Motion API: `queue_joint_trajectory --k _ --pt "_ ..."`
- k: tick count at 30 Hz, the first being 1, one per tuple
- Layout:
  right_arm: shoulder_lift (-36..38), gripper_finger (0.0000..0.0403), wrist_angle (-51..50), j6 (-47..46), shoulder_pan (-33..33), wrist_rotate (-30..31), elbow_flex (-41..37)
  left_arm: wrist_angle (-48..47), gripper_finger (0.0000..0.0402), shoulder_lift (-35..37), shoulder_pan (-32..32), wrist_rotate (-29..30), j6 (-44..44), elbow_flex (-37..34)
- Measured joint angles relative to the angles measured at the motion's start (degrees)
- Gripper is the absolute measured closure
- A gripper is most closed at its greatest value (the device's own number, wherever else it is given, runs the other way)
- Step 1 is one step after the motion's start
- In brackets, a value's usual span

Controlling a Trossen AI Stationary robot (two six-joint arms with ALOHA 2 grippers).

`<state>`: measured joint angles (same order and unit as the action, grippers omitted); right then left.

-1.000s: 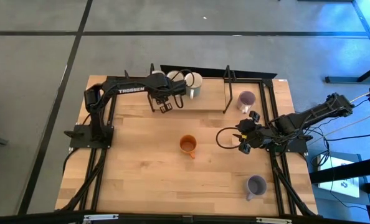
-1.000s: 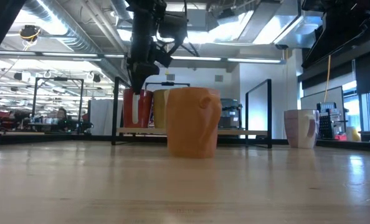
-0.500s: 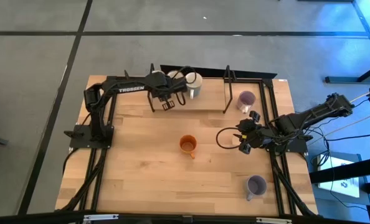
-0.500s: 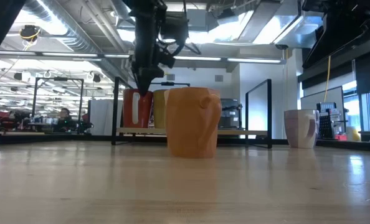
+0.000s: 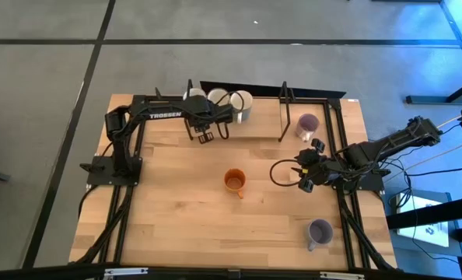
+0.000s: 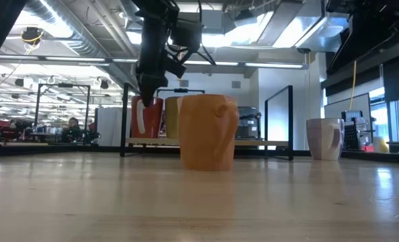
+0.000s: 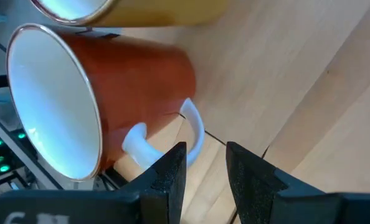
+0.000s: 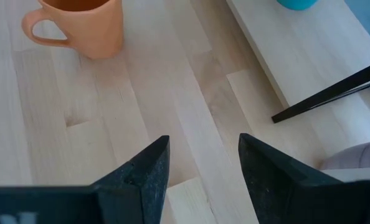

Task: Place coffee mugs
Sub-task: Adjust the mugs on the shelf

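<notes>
High view: 3 mugs (image 5: pixel 243 100) on shelf (image 5: pixel 254 128), my left gripper (image 5: pixel 204 137) open beside them; right gripper (image 5: pixel 307 175) open, idle; orange mug (image 5: pixel 233 181) + 2 purple left.

The left gripper (image 5: pixel 208 134) hangs open at the table's far edge (right gripper (image 5: pixel 303 176) open, raised, waiting).

Two dark arms, left arm (image 5: pixel 149 114) lettered TROSSEN in white, right arm (image 5: pixel 386 144) trailed black looping cables, blunt matte-black fingers (image 8: pixel 144 171), black frame rails beneath.
</notes>
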<state>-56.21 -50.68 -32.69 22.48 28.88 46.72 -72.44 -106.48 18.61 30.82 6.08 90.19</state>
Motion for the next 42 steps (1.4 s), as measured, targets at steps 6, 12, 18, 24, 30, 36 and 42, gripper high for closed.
queue_joint_trajectory --k 6,12,18,24,30,36,42 --pt "0.0 0.0223 0.0 0.0 0.0 0.0 0.0 -1.6 0.0294 0.0 0.7 0.0 1.1 0.0" --pt "0.0 0.0224 0.0 0.0 0.0 0.0 0.0 2.0 0.0294 0.0 -1.8 -0.4 1.0 3.5" --pt "0.0 0.0223 0.0 0.0 0.0 0.0 0.0 6.9 0.0294 0.0 -4.1 -5.4 -0.4 8.3" --pt "0.0 0.0224 -0.1 0.0 0.0 0.0 0.0 15.5 0.0294 0.0 -4.8 -6.2 -4.0 7.8" --pt "0.0 0.0224 -0.1 0.0 0.0 0.0 0.0 22.9 0.0294 0.0 -2.2 -6.2 -4.8 4.8" --pt "0.0 0.0224 -0.1 0.0 0.0 0.0 0.0 23.6 0.0294 0.0 -0.2 -6.2 -5.2 3.5" --pt "0.0 0.0224 -0.1 0.0 0.0 0.0 0.0 21.3 0.0294 0.0 1.0 -6.1 -6.5 3.5"
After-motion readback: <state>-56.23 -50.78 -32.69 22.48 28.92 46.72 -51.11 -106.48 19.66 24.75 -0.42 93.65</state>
